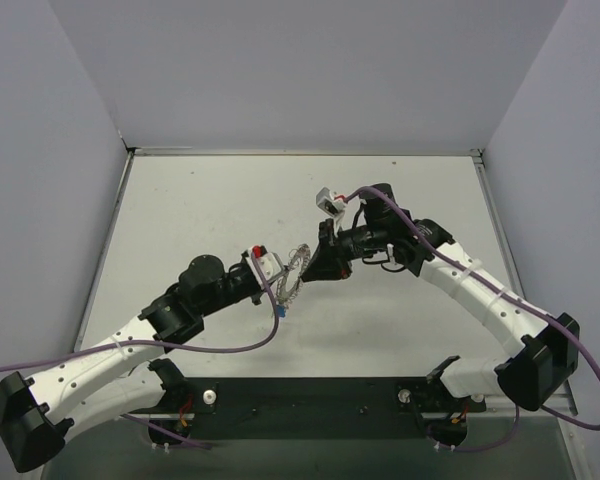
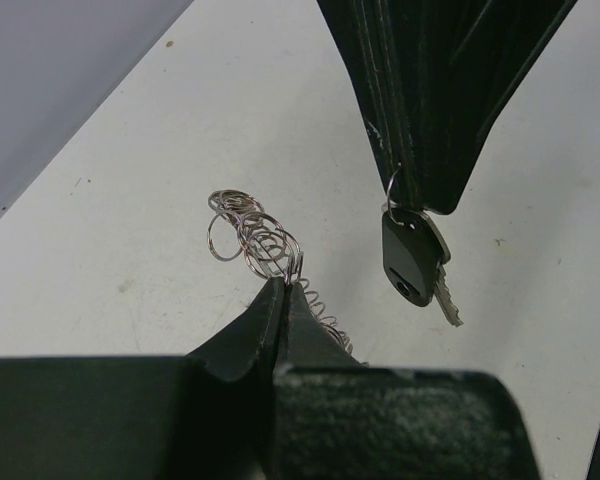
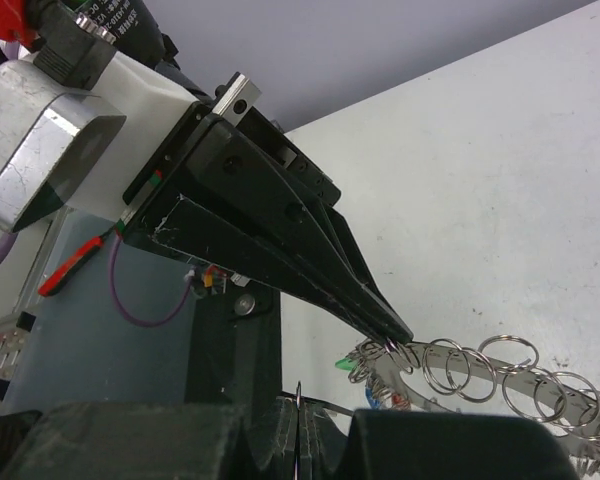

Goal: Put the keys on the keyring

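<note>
Your left end effector (image 2: pixel 283 290) is clenched on the keyring (image 2: pixel 270 250). Its two fingers meet at the tips and pinch the rim, and the coil of small wire loops fans out beyond them above the table (image 2: pixel 130 200). In the top view the keyring (image 1: pixel 296 268) is held off the table between the two arms, near the middle of the workspace, and a blue key (image 1: pixel 279 312) dangles below it.

Your right end effector (image 2: pixel 420 195) is also clamped shut. It grips a small wire loop at its tip, and the dark-headed key (image 2: pixel 408 255) hangs from that loop with its silver blade pointing down. That key sits just beside the keyring but does not touch it; you can see a gap of bare table between them in the left wrist view.

From the right wrist, your own fingers (image 3: pixel 280 425) are pressed together at the bottom edge. The left end effector (image 3: pixel 395 335) comes in from the upper left and meets the keyring (image 3: pixel 520 395) at its point. A speck of green, probably a green key (image 3: pixel 342 366), shows at the near end of the ring.

There is white print on the black housing at the top left of that view, but it is too small and cropped for you to read.
</note>
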You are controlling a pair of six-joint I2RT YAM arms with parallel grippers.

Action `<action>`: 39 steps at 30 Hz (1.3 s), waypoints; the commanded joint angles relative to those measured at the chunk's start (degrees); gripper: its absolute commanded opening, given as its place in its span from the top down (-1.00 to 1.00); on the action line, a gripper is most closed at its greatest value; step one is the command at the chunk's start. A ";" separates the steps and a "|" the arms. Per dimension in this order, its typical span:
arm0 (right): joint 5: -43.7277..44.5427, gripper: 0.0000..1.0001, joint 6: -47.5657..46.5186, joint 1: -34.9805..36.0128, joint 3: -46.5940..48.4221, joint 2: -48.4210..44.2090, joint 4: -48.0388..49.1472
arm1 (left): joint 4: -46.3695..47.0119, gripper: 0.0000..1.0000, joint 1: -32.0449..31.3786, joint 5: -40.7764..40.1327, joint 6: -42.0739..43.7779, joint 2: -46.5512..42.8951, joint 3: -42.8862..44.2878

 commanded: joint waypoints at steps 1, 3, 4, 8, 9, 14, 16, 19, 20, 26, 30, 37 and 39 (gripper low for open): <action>-2.64 1.00 -1.69 0.60 0.85 0.78 -0.08 | 4.34 1.00 -0.77 -2.22 1.97 -0.61 1.63; -2.10 1.00 -1.25 0.78 1.11 1.22 -0.09 | 4.16 1.00 -1.12 -2.49 2.24 -0.52 1.89; -1.40 1.00 -0.90 0.78 1.20 1.57 -0.09 | 4.16 1.00 -1.38 -2.58 2.50 -0.52 1.98; 0.79 1.00 0.16 1.30 1.99 2.63 -0.35 | 3.72 1.00 -1.91 -2.84 2.94 -0.26 2.42; 1.23 1.00 0.16 1.57 2.08 2.89 -0.18 | 3.63 1.00 -2.09 -2.93 3.03 -0.17 2.51; 4.93 1.00 0.95 2.27 2.78 3.15 -0.26 | 3.46 1.00 -2.71 -3.02 3.20 0.09 2.77; 5.98 1.00 1.04 2.36 2.87 3.24 -0.26 | 3.46 1.00 -2.88 -3.02 3.21 0.18 2.77; 7.74 1.00 1.39 2.71 3.22 3.42 -0.26 | 3.28 1.00 -3.14 -3.19 3.29 0.27 2.86; 8.18 1.00 1.65 2.71 3.40 3.50 -0.26 | 3.28 1.00 -3.15 -3.19 3.38 0.27 2.77; 10.46 1.00 2.10 3.24 3.84 3.86 -0.52 | 2.84 1.00 -3.67 -3.81 3.64 0.36 3.04; 11.26 1.00 1.92 3.50 4.19 4.29 -1.14 | 2.58 1.00 -4.02 -4.25 3.65 0.54 3.39; 12.57 1.00 0.78 4.64 4.89 4.47 -2.46 | 2.23 1.00 -4.38 -4.77 3.65 0.89 3.74; 13.54 1.00 0.43 4.91 5.15 4.82 -3.33 | 2.23 1.00 -4.38 -4.95 3.65 0.80 3.74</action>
